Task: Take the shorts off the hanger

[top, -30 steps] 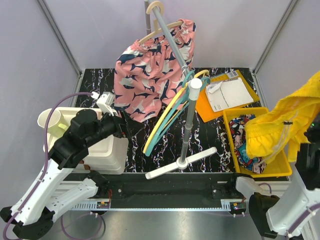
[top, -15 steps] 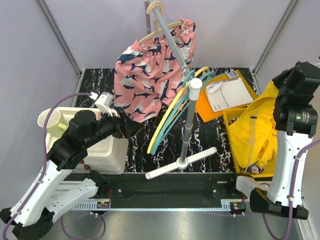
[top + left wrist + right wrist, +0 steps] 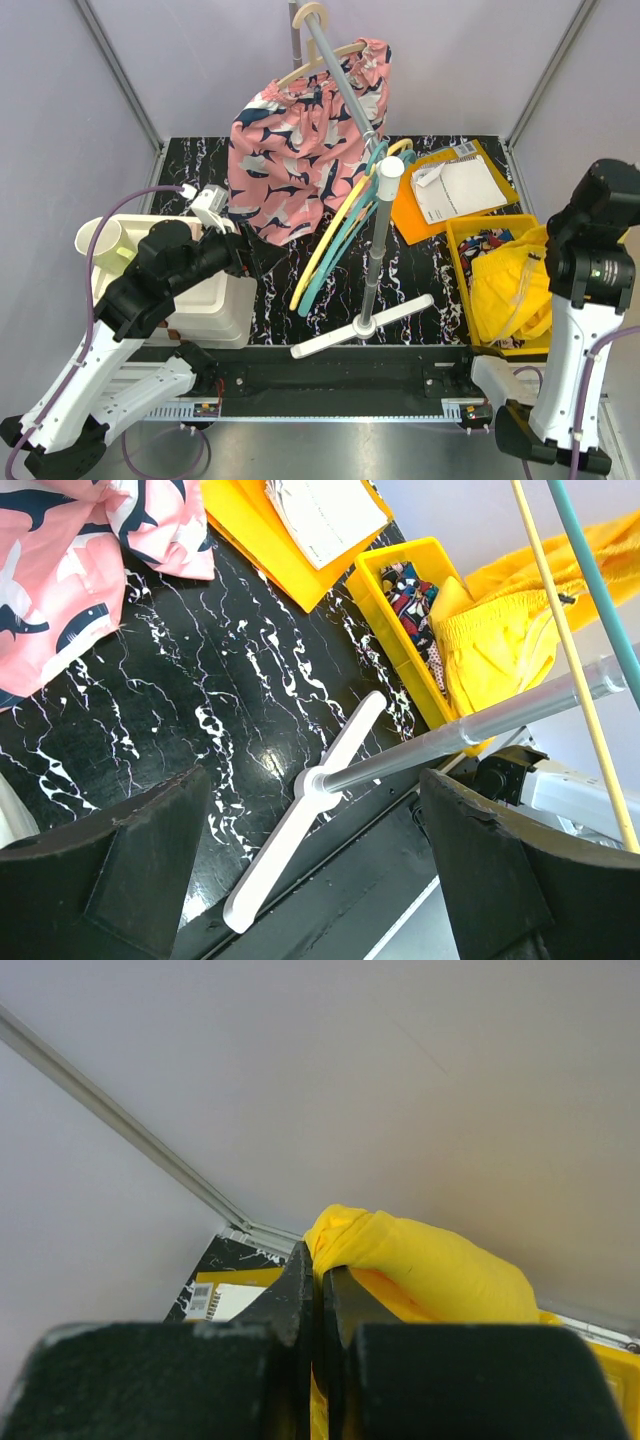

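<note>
I see the whole black surface (image 3: 430, 270) from a top camera high behind both arm bases, the same surface and yellow bin (image 3: 393, 648) nearer and obliquely from the left wrist, framed by the left hand (image 3: 315, 780), and, past the right hand (image 3: 320, 1265), mostly pale walls, with the yellow shorts (image 3: 430, 1260) close-up, from the right wrist.

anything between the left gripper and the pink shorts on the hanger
Nothing visible. The left gripper, its fingers open, sits close to the lower hem of the pink shorts with only open air between. The empty coloured hangers and the rack pole are off to the right.
</note>
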Action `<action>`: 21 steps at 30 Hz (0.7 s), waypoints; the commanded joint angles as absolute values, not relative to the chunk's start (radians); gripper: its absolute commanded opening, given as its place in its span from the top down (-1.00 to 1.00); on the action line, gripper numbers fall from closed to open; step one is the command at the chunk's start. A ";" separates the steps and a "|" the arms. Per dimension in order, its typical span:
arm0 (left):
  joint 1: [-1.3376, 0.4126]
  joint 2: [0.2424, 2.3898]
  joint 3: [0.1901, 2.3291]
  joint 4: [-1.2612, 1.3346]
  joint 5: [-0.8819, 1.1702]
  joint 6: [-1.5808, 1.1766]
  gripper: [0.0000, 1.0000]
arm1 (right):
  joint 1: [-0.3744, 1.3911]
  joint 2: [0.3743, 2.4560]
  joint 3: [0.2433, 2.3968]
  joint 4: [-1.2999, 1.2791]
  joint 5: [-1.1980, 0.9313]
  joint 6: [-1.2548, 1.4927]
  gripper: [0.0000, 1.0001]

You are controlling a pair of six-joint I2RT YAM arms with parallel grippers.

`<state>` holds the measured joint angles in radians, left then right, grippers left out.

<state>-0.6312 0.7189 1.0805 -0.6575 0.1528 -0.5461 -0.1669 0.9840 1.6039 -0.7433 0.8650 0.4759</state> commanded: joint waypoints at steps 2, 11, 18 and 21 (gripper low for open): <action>-0.629 0.695 1.095 -0.624 0.164 -0.514 -0.78 | -0.167 0.896 1.439 -0.727 0.806 0.609 0.98; -0.629 0.663 1.085 -0.623 0.152 -0.508 -0.78 | -0.167 0.848 1.117 -0.802 0.453 0.892 0.93; -0.629 0.657 1.078 -0.617 0.146 -0.515 -0.79 | -0.167 0.885 0.927 -0.766 0.152 1.110 1.00; -0.629 0.650 1.080 -0.615 0.140 -0.514 -0.79 | -0.166 0.870 0.809 -0.694 -0.067 1.178 1.00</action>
